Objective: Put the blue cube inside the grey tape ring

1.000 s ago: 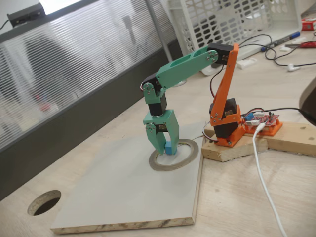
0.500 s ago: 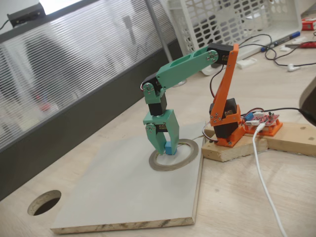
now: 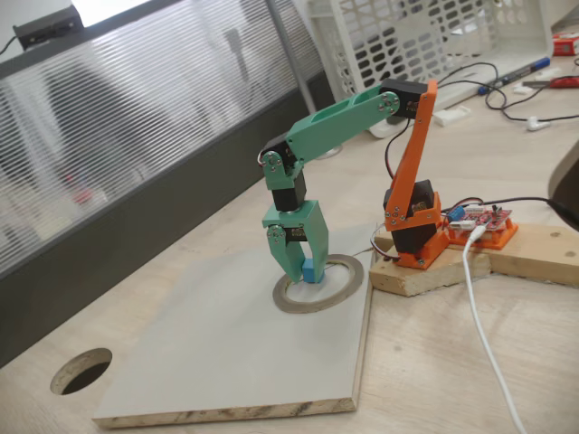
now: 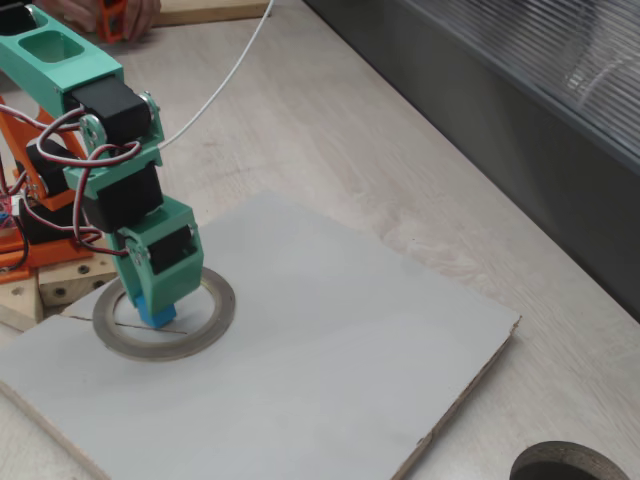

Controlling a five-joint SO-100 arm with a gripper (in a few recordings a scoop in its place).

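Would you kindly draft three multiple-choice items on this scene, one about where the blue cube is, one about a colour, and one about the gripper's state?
1. Where is the blue cube?
A. Beside the round hole in the wood
B. Between the gripper's jaws, over the inside of the grey tape ring
C. On the wooden block under the arm's base

2. What colour are the gripper's jaws?
A. Orange
B. White
C. Green

3. What is the gripper's state?
A. Shut on the blue cube
B. Wide open and holding nothing
C. Shut on the ring's rim

Key: 1 B, the blue cube sits low between the jaws within the grey tape ring, seen in both fixed views. 2 C, the gripper is green, while the arm's lower part is orange. 3 A, both jaws press the cube's sides; whether it touches the board I cannot tell.
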